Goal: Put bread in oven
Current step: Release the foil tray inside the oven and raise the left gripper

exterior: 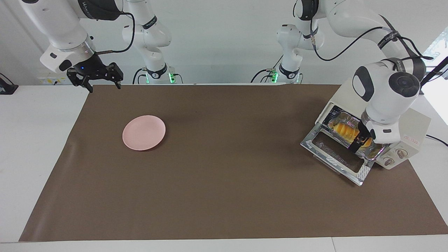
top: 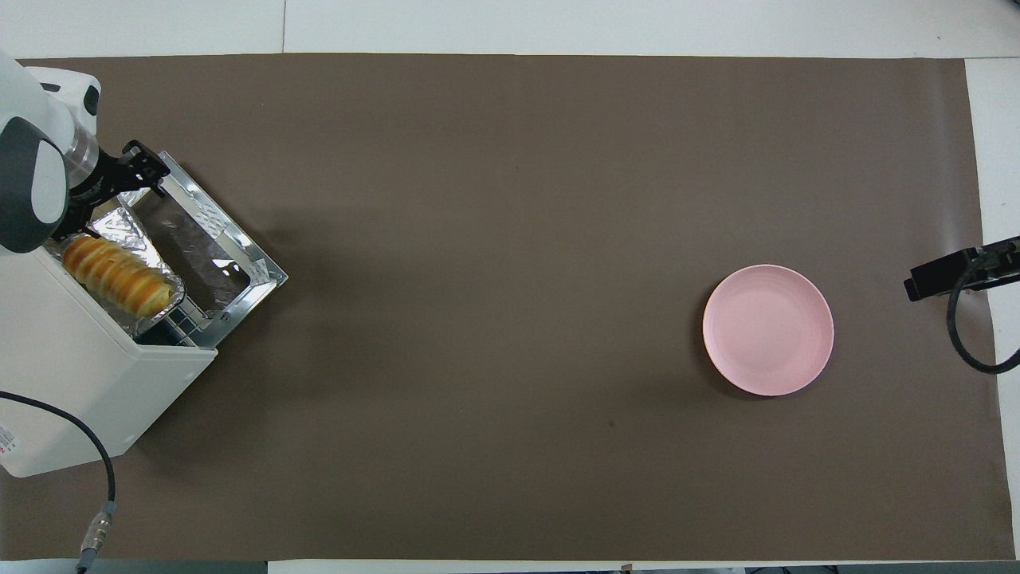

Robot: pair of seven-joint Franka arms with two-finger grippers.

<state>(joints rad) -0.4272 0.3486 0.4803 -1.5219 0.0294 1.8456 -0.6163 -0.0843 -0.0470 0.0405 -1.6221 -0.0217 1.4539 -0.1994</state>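
Note:
The cream-white oven [exterior: 416, 129] stands at the left arm's end of the table, its glass door [exterior: 336, 154] dropped open. The yellow-orange ridged bread [exterior: 343, 130] lies in a crinkled foil tray [exterior: 378, 152] at the oven's mouth, on the rack. My left gripper [exterior: 362, 140] reaches down onto the tray, at the end beside the knobs. In the overhead view the bread [top: 119, 275] lies in the tray [top: 119, 227] at the oven [top: 80, 383], and the left gripper [top: 107, 195] is at the tray's end farther from the robots. My right gripper [exterior: 94, 82] waits open in the air over the mat's right edge.
An empty round pink plate [exterior: 144, 132] sits on the brown mat toward the right arm's end, also in the overhead view [top: 768, 329]. The oven's power cable [top: 96, 446] trails off behind the oven.

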